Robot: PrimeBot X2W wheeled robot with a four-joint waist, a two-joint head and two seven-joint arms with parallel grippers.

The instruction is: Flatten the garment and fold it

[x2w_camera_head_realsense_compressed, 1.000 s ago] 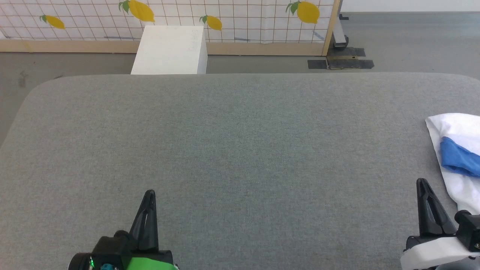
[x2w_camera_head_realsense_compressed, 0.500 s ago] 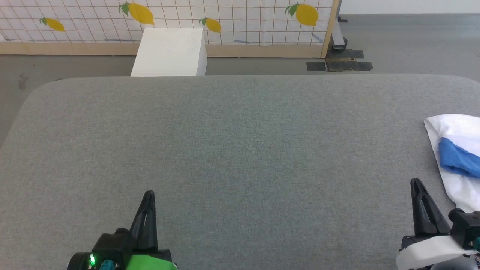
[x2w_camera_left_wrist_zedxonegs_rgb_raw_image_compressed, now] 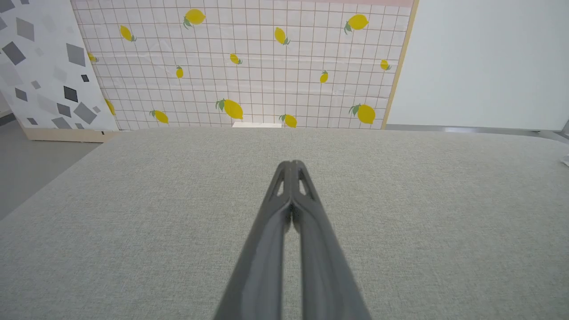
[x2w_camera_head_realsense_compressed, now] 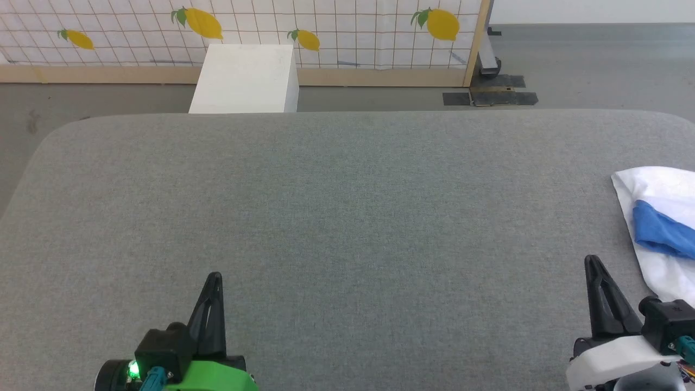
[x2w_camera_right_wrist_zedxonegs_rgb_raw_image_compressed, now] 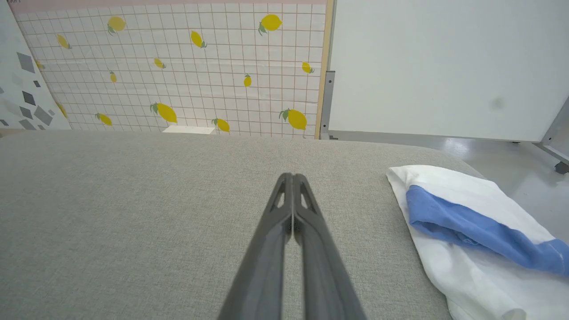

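Though apart, garment (x2w_camera_head_realsense_compressed: 659,187) beside right hand (x2w_camera_head_realsense_compressed: 592,260)

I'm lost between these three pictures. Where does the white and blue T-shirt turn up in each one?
Head view: T-shirt at the right edge, on the grey pad.
Left wrist view: likely the T-shirt, a white scrap at the far right edge.
Right wrist view: T-shirt lower right, crumpled.
Shared landmark: the lemon-print screen behind the pad.

The left gripper (x2w_camera_head_realsense_compressed: 214,277) is wearing a bright green shell (x2w_camera_head_realsense_compressed: 217,379) with a small green light (x2w_camera_head_realsense_compressed: 132,369) glowing, the right gripper (x2w_camera_head_realsense_compressed: 591,259) a white one, both showing teal plugs (x2w_camera_head_realsense_compressed: 685,345) and long dark slotted fingers (x2w_camera_left_wrist_zedxonegs_rgb_raw_image_compressed: 306,209).
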